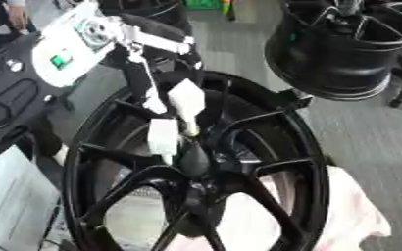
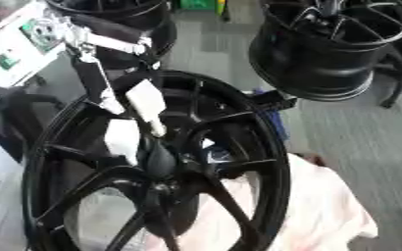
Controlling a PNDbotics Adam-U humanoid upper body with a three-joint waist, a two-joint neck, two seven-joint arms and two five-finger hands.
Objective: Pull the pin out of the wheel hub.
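Wheel hub: a glossy black multi-spoke alloy wheel hub [image 1: 238,196] lies flat, its spoked face up; spokes fan out from a dark centre low in the view.
Pin: a dark, rounded, teardrop-shaped pin [image 1: 194,159] sits at the hub's centre, just above where the spokes meet; its long axis runs roughly upright, narrow end pointing up toward the hand, broad end down into the hub.
Pin look: black and shiny like the hub, so its lower end cannot be told apart from the centre.
Left hand: the white-tipped, black-and-silver left hand [image 1: 166,110] reaches down from above the hub's upper left rim; its white fingertips [image 2: 146,105] are close together and meet the pin's narrow end, seemingly pinching it, with another white pad just left of the pin.
Right hand: not visible.
Cloth: a pale pinkish-white crumpled cloth [image 2: 324,206] lies under and to the right of the hub's lower rim.
Second wheel: another black wheel rim [image 1: 346,46] stands well beyond the hub's upper right.
Papers: white sheets [image 1: 12,196] lie beside the hub's lower left rim.
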